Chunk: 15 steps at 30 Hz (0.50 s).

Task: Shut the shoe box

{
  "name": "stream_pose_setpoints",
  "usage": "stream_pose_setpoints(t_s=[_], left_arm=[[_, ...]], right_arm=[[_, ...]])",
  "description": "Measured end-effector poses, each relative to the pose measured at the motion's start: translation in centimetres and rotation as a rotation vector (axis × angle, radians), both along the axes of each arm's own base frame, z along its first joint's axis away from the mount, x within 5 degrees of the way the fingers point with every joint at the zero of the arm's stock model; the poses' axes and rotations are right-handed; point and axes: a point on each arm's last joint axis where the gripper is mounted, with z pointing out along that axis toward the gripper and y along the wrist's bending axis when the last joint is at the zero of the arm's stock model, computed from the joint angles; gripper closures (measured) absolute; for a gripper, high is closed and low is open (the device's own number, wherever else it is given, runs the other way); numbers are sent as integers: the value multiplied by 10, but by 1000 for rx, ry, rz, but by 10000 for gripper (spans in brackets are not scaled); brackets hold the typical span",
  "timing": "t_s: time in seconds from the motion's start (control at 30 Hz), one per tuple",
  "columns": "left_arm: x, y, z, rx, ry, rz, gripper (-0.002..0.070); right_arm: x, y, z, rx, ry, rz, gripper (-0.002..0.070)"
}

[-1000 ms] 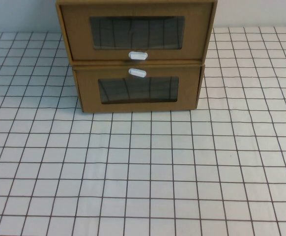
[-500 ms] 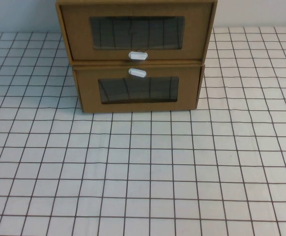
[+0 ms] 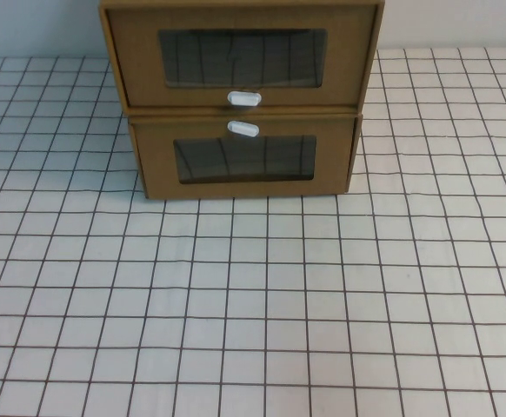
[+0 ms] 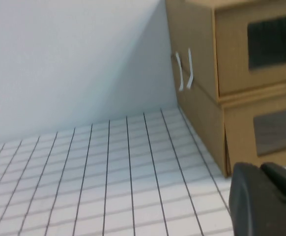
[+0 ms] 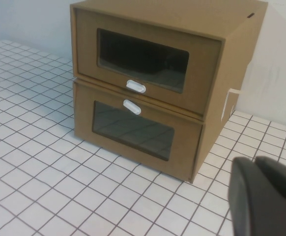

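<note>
Fingers (image 4: 246, 196) of the left gripper (image 4: 262, 169) were pressed together, only a thin seam between them, and they held nothing. That gripper hung low over the table (image 3: 253, 304), off the left side of the two stacked boxes and well out in front of them, though it did not show in the high view. Two white strips (image 4: 185, 71) crossed the join on that left side of the stack.

At the top centre of the high view stood the shoe box (image 3: 136, 56), set squarely on the lower box (image 3: 153, 161) and against the wall (image 3: 27, 26). Its dark window (image 3: 242, 57) filled the middle of the front, with the white handle (image 3: 244, 98) just under it. The drawer front sat framed by the sleeve's edge; whether it was pushed fully home could not be told. The lower box's handle (image 3: 243, 129) lay just beneath, above its own window.

Off the front right corner of the stack hung the right gripper (image 5: 255, 162), clear of both boxes, its fingers (image 5: 241, 196) likewise closed on each other and empty.
</note>
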Motion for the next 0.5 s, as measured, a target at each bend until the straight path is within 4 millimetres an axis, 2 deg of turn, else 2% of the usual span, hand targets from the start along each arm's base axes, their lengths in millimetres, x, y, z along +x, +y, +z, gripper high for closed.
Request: stream_pose_setpoints(t_s=[0.23,0.37,0.5], left_arm=[[2,2,-41,-19,67,21,680],[4,6,-64,-144,58,78,680],[7,7,-89,-188,103,103,680]], right_arm=[[0,0,0,-1,1,0,689],[0,0,0,-1,1,0,689],[0,0,-1,-2,4,0,690]])
